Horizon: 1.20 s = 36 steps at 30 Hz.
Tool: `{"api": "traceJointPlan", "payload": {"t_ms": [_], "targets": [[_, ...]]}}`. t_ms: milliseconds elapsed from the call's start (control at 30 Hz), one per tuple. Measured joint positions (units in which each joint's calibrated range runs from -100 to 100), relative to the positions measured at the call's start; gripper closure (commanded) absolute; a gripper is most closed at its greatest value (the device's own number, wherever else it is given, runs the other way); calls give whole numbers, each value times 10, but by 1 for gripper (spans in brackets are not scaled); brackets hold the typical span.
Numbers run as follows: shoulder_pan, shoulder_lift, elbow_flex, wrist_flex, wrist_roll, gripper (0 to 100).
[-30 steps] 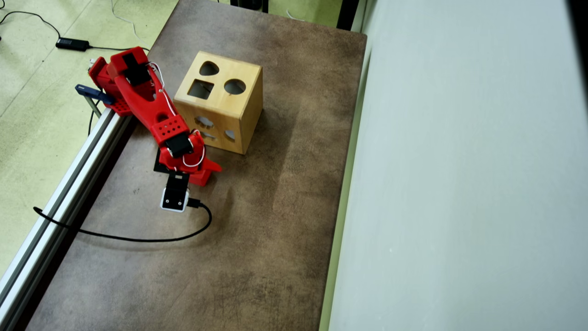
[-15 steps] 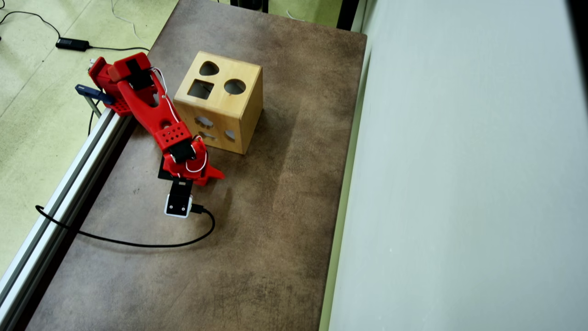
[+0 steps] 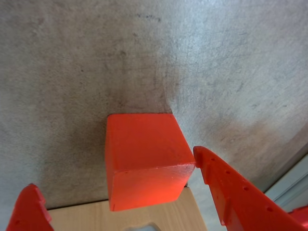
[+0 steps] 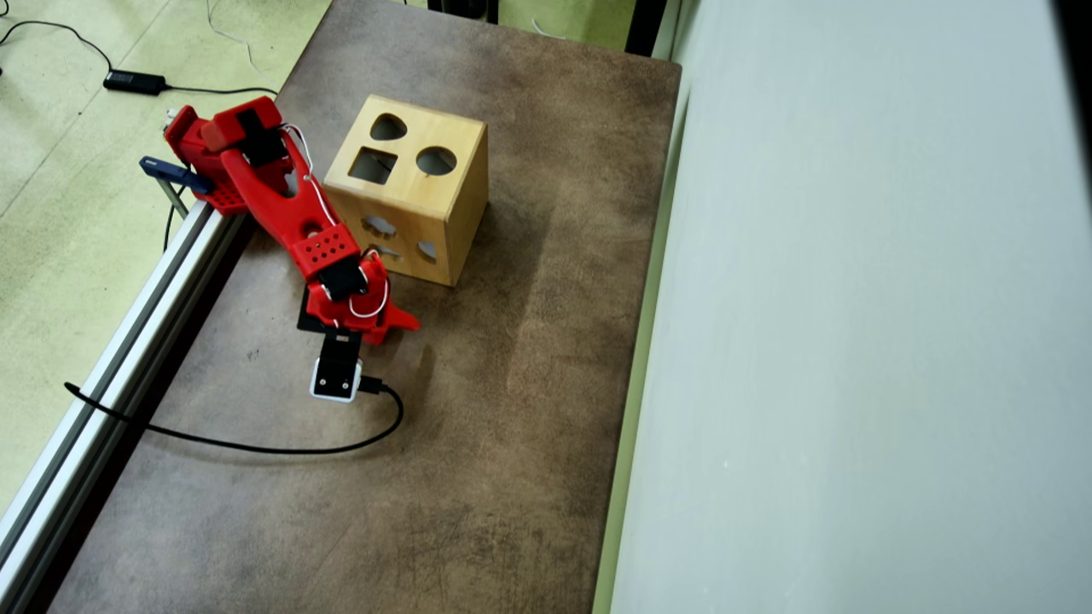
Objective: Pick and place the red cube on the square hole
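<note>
Brown mottled surface point(image 4: 478, 477) lies under me. My fingers point(image 3: 110, 192) are spread either side of the red cube point(image 3: 144, 156); only the right tip touches its corner. Closing now could twist it or squeeze it loose. Well apart on the wooden box point(image 4: 452, 205) waits the square hole point(image 4: 373, 165).

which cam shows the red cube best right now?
Wrist view: the red cube fills the center, sitting on the table between the open end effector fingers. In the overhead view the arm hides it; no cube is visible there.
</note>
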Motion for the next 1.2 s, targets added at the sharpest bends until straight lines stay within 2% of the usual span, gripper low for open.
{"api": "traceJointPlan", "payload": {"t_ms": [533, 1000, 1200], "targets": [[-1, 0, 25, -1, 0, 55], [-1, 0, 25, -1, 0, 75], [-1, 0, 25, -1, 0, 77]]}}
